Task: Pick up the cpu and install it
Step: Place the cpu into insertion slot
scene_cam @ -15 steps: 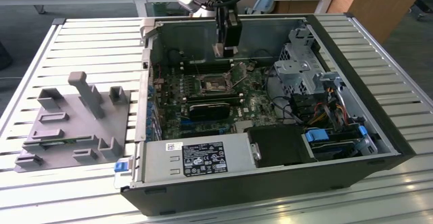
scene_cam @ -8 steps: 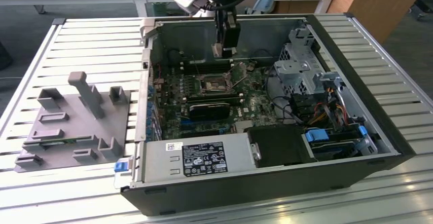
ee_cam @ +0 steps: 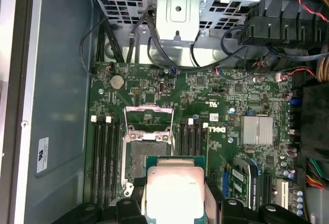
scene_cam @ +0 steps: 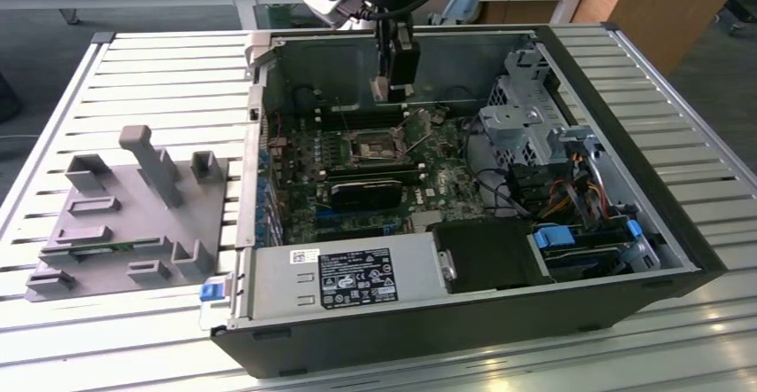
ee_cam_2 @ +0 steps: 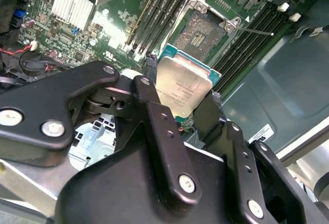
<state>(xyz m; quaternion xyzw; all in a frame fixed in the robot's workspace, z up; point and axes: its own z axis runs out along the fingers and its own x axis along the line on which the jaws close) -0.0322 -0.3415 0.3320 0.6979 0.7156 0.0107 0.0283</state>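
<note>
The gripper [ee_cam_2: 180, 96] grips the cpu [ee_cam_2: 184, 77] by its edges, above the open socket [ee_cam_2: 203, 34]; faint print crosses its silver lid, too small to read.

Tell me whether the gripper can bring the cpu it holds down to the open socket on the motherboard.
Probably yes. The gripper holds the cpu above the socket, whose retention frame is swung open, and nothing lies between them. The memory slots on both sides stand clear of the socket.

Slatted white table [scene_cam: 154, 73]; on it grey fixture tray [scene_cam: 106, 232]; open computer case [scene_cam: 473, 319]
</note>
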